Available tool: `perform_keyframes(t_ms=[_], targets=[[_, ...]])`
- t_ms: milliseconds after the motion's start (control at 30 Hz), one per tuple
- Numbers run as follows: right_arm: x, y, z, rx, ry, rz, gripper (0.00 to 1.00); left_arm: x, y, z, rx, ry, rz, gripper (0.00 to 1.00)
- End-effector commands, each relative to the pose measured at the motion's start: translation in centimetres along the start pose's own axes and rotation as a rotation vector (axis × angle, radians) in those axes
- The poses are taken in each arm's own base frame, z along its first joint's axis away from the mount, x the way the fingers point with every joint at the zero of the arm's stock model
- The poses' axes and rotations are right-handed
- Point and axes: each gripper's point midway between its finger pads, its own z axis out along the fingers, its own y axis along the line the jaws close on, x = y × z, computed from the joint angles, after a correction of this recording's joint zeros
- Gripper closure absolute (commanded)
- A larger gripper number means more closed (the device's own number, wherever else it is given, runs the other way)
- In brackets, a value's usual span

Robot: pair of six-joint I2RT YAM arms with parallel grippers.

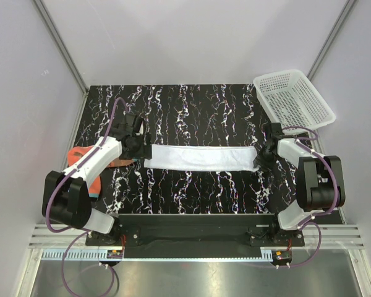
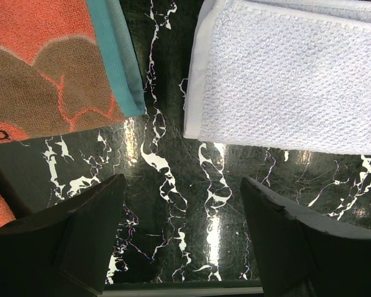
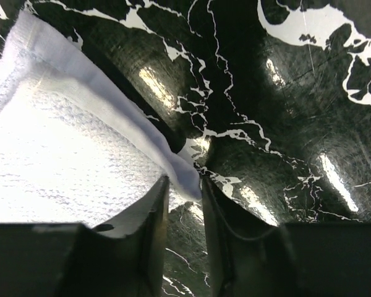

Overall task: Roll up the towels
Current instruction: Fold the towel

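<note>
Right gripper (image 3: 184, 184) is clenching the right-end corner of the white towel (image 1: 201, 158), stretched flat across the desk (image 1: 191, 198); I'm hovering the left gripper (image 2: 182, 185), released, between its left end and the orange-red towel (image 2: 37, 68).

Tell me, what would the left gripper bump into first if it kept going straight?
Most likely the bare black table, in the gap between the orange-red towel and the white towel. The left gripper has open jaws and holds nothing. How far the table is, I can't tell.
</note>
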Motion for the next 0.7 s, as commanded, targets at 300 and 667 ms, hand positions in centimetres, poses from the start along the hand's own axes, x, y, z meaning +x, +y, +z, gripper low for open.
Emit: perform_keyframes(t_ms=[300,667], targets=[[-2.5,-1.7,-1.7,0.072,-0.089,-0.01,0.94,-0.3,0.0,0.4,-0.013,-0.014,0.022,0.21],[-6.1,-2.4,-7.8,0.135,-0.231,-0.037,1.0,-0.3,-1.1,0.1,0.03,-0.012,0.034,0.21]])
